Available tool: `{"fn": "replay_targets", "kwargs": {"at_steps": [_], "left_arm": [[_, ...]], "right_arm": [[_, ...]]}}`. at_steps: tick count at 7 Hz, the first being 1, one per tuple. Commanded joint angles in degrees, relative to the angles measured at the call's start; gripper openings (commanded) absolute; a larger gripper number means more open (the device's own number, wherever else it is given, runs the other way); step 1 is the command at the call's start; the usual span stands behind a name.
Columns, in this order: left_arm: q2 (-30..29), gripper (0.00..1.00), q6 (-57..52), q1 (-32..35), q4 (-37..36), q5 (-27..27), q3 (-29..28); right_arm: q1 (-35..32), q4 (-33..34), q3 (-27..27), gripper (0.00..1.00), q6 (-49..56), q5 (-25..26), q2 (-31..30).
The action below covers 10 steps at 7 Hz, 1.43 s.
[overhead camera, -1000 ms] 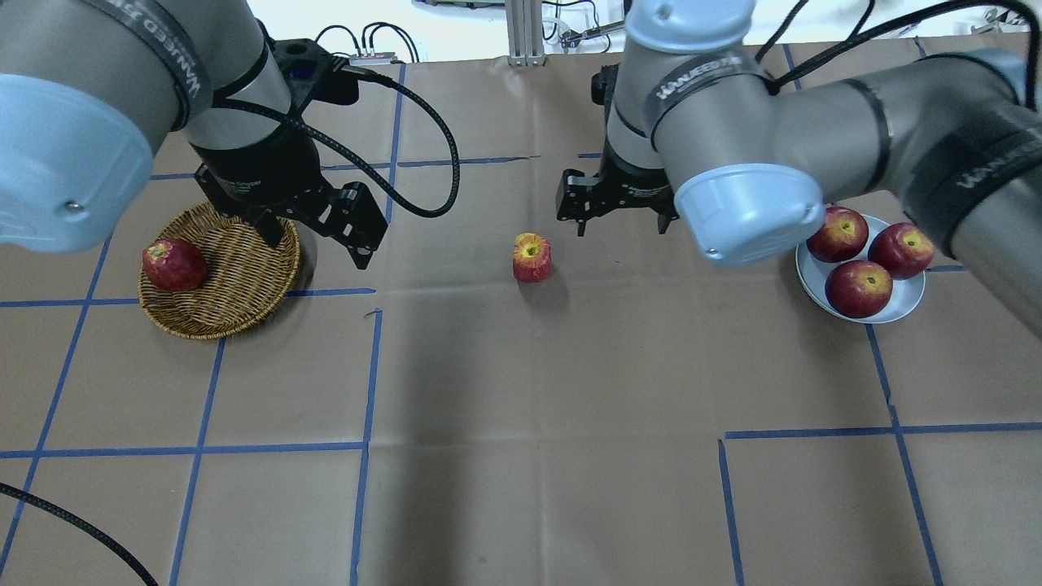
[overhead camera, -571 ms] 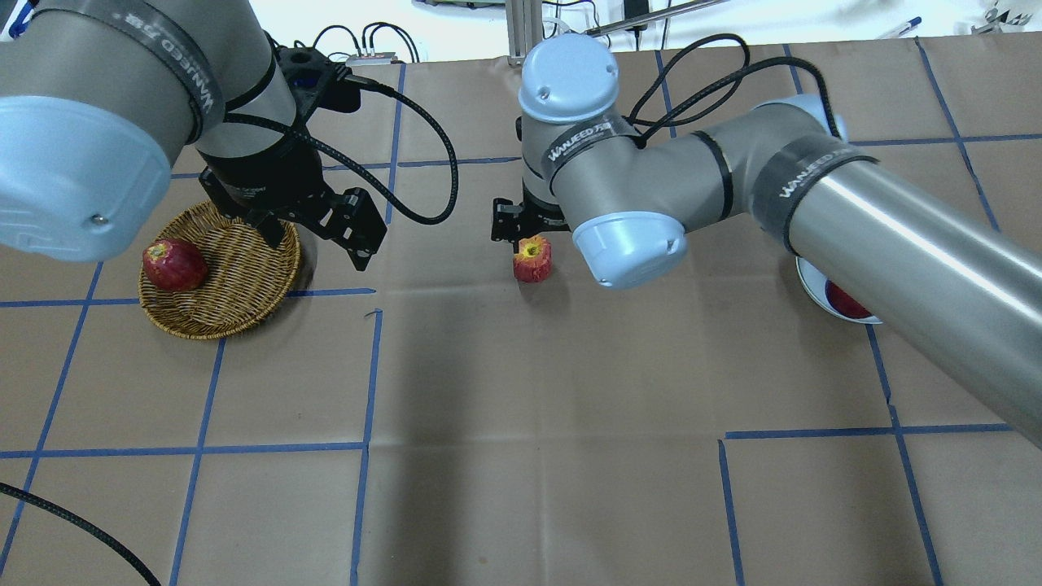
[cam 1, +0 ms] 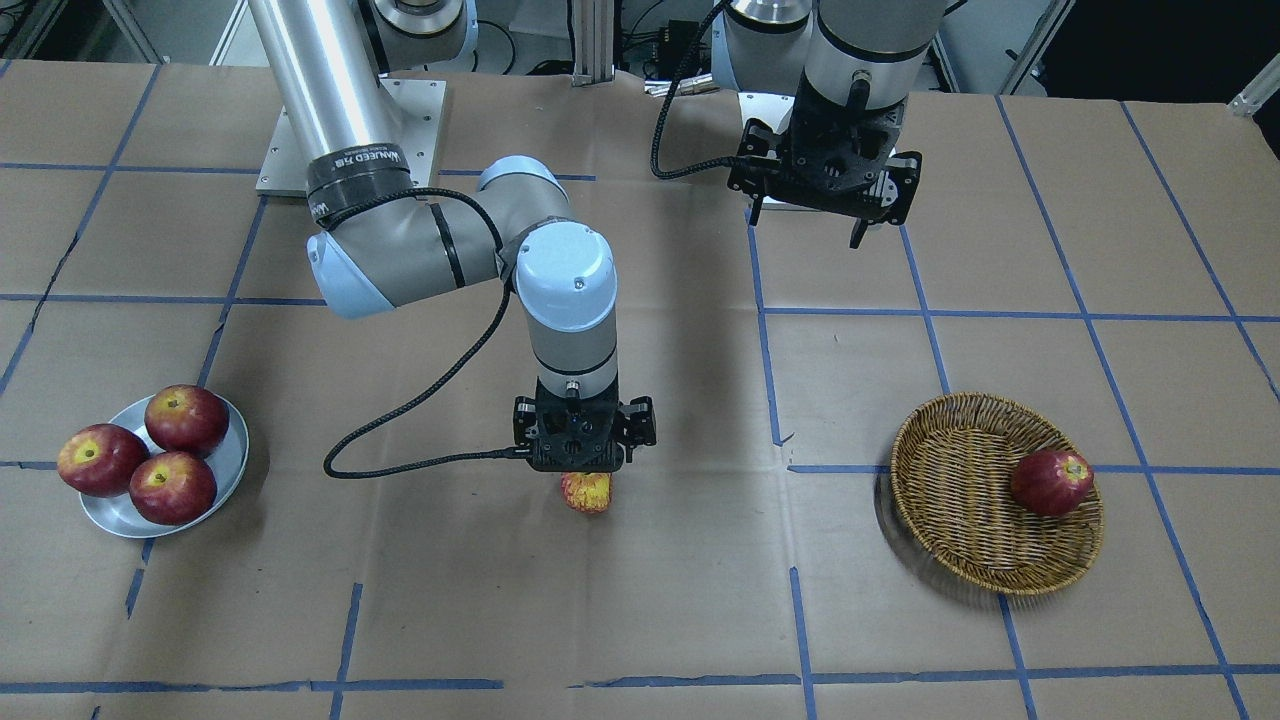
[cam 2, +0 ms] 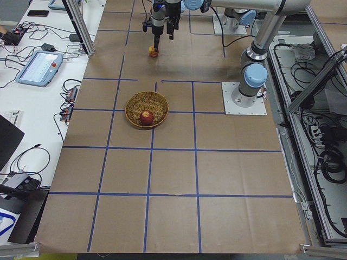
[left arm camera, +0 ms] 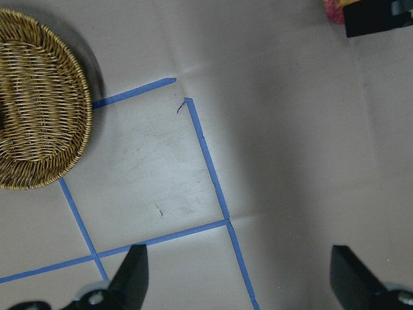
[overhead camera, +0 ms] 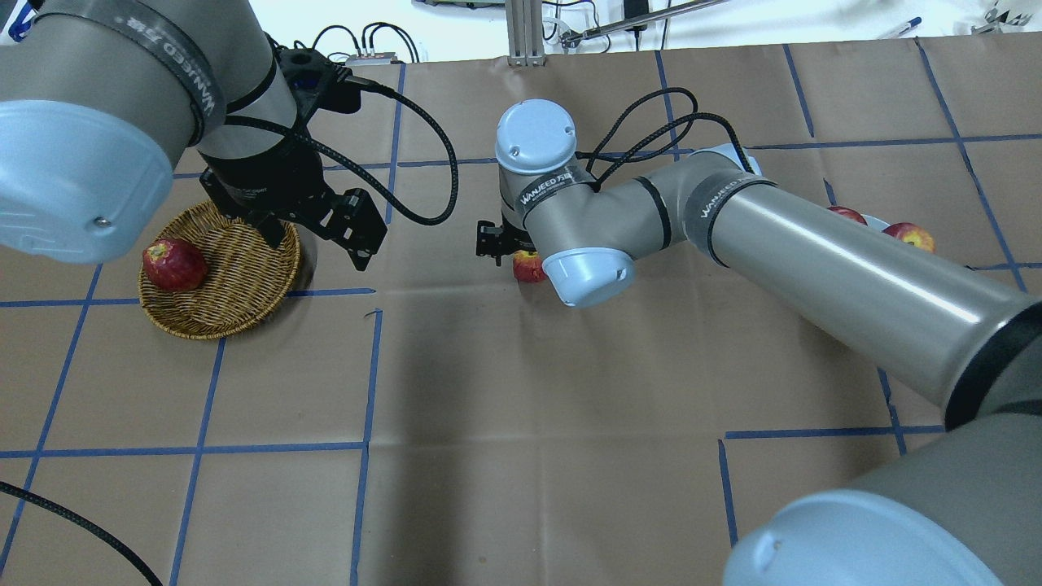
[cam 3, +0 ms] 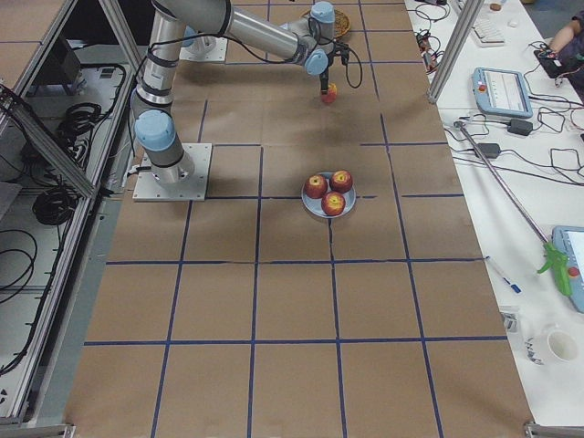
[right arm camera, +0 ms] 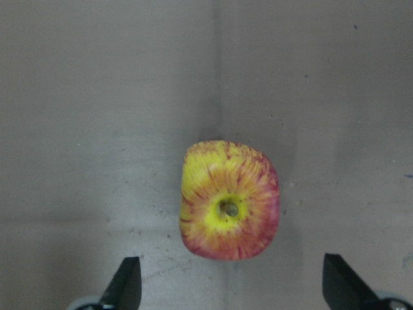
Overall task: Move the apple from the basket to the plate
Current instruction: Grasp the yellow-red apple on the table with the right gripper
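Note:
The apple (cam 1: 587, 492), red with yellow-orange streaks, stands alone on the brown paper at the table's middle; it fills the centre of the right wrist view (right arm camera: 229, 200). My right gripper (cam 1: 585, 468) hangs straight over it, pointing down, open, with its fingertips (right arm camera: 126, 284) wide apart and clear of the apple. The wicker basket (cam 1: 990, 585) holds one dark red apple (cam 1: 1050, 482). My left gripper (cam 1: 805, 228) is open and empty, raised behind the basket. The grey-blue plate (cam 1: 110, 520) holds three dark red apples.
Blue tape lines grid the paper-covered table. In the overhead view the right arm hides most of the plate (overhead camera: 875, 220). The left wrist view shows the basket's edge (left arm camera: 45, 97) and a corner of the apple (left arm camera: 333, 10). An operator desk with tablets runs along the table's long side, opposite the arms' bases.
My right arm has swung from near the plate to the table's middle and come down over the streaked apple. The left arm has hardly moved.

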<state>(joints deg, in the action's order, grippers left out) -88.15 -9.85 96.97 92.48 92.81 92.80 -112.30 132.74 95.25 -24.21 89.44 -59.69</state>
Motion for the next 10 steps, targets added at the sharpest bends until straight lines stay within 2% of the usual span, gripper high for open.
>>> {"fn": "replay_targets", "kwargs": {"at_steps": [1,2,3,4,5,6,7,8,9,10], "left_arm": [[0.08,0.99,0.0,-0.29,-0.11,-0.09,-0.16],[0.34,0.99,0.0,-0.29,0.15,0.09,-0.07],[0.26,0.99,0.0,-0.29,-0.02,0.0,-0.16],[0.34,0.99,0.0,-0.29,0.07,0.0,-0.07],[0.34,0.99,0.0,-0.29,-0.02,0.09,-0.07],[0.52,0.99,0.09,-0.55,0.15,0.09,-0.33],[0.52,0.99,0.01,-1.17,0.07,0.18,-0.51],[0.52,0.99,0.0,-1.69,0.07,0.18,-0.51],[0.52,0.99,0.0,-1.7,0.07,0.18,-0.51],[0.61,0.99,0.0,-1.7,0.07,0.09,-0.34]], "right_arm": [[0.15,3.65,0.02,1.0,-0.05,0.03,3.51],[0.42,3.75,-0.07,0.98,-0.05,-0.06,4.31],[0.42,4.01,-0.15,0.71,-0.05,-0.06,4.23],[0.59,3.93,-0.24,0.59,0.04,-0.06,3.71],[0.77,3.75,-1.55,0.54,0.21,0.29,3.53],[0.94,0.71,-4.61,0.52,0.21,1.16,2.48],[1.82,-5.94,-6.81,0.51,0.91,2.65,-0.23],[3.65,-11.66,-6.75,0.51,1.35,2.49,-4.25],[7.85,-17.89,-6.49,0.51,6.14,2.14,-7.69],[13.11,-21.0,-4.83,0.51,13.24,2.14,-11.29]]}}
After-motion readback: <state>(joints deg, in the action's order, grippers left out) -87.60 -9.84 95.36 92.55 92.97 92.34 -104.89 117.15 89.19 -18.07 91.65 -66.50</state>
